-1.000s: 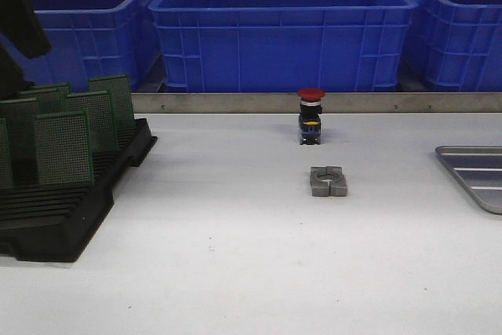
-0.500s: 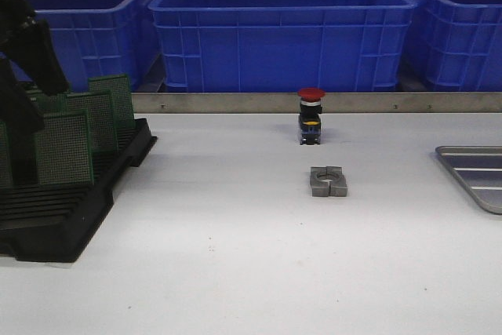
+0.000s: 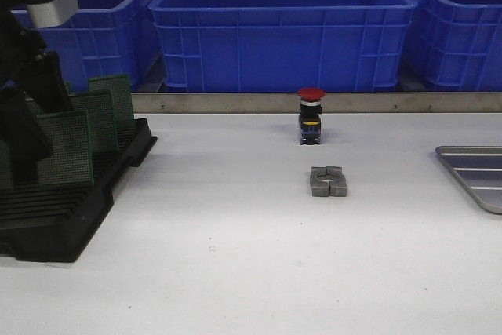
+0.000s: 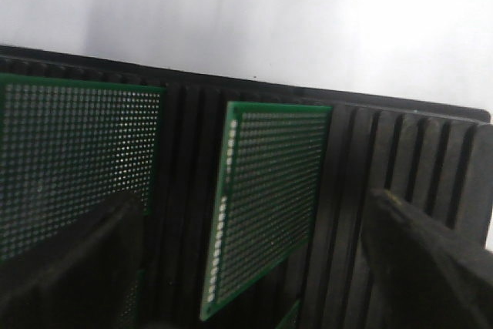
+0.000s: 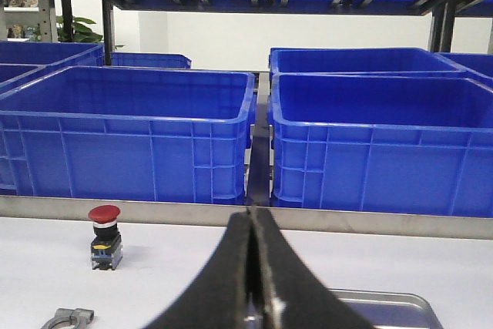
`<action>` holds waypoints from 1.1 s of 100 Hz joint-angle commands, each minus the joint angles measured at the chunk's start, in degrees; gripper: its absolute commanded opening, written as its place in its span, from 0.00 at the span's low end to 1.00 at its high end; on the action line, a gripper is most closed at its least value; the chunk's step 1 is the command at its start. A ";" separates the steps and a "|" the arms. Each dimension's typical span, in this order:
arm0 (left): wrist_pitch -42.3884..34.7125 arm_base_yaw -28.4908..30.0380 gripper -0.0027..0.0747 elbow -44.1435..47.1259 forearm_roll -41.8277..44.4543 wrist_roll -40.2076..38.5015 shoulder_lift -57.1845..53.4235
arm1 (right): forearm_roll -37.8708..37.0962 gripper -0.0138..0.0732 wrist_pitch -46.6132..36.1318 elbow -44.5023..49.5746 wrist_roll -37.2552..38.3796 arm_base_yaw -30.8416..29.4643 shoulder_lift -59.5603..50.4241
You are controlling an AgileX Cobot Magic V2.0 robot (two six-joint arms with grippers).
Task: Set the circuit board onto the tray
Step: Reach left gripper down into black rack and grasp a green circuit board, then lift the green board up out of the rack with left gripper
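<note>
Several green perforated circuit boards stand upright in a black slotted rack at the left. My left gripper is low over the rack and open. In the left wrist view its fingers stand either side of one board without touching it, and another board stands beside it. The silver-grey metal tray lies at the far right edge of the table. My right gripper is shut and empty above the table, with the tray just behind it. It is out of the front view.
A red-capped push button stands at mid-table near the back rail, and a grey metal clamp lies in front of it. Big blue plastic crates line the back behind a metal rail.
My left arm has come down and to the right over the rack, so its open fingers now straddle a board. Nothing else has moved.
</note>
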 commanded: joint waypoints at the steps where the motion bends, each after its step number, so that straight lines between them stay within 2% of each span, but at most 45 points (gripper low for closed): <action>1: -0.11 0.13 0.74 -1.61 -2.45 -0.03 -2.04 | -0.60 0.08 -3.98 -0.78 -0.13 0.01 -1.29; 33: -0.01 0.13 0.72 -1.61 -2.45 -0.03 -1.33 | -0.60 0.08 -3.98 -0.78 -0.13 0.01 -1.29; 77: -0.11 0.13 0.22 -1.61 -2.87 -0.03 -1.33 | -0.60 0.08 -3.98 -0.78 -0.13 0.01 -1.29; 100: -0.50 0.13 0.03 -1.61 -2.93 -0.03 -1.33 | -0.60 0.08 -3.98 -0.78 -0.13 0.01 -1.29; 110: -0.72 0.13 0.01 -1.73 -2.93 -0.03 -1.33 | -0.60 0.08 -3.98 -0.78 -0.13 0.01 -1.29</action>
